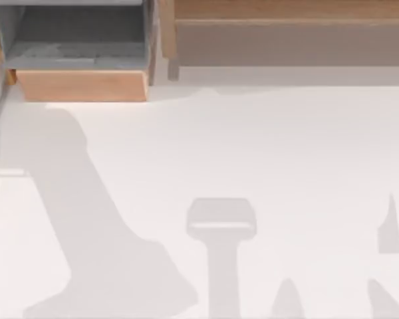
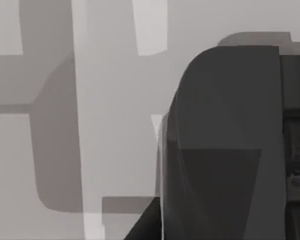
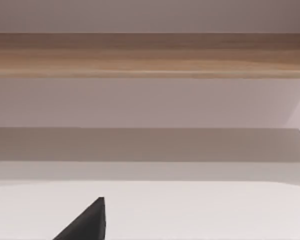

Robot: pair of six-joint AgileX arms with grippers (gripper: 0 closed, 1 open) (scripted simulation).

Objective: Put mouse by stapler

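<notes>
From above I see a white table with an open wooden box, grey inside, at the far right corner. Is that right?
Not quite. In the top view the open wooden box, grey inside, sits at the far left corner of the white table, not the right.

The top view looks down on the white table (image 1: 253, 146) from above; the left wrist view sits close over it; the right wrist view faces low across it toward a wooden ledge (image 3: 150, 55).

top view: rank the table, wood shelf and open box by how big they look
1. table
2. shelf and box: look about alike, and the picture's edge cuts both, so no ranking between them.
</notes>
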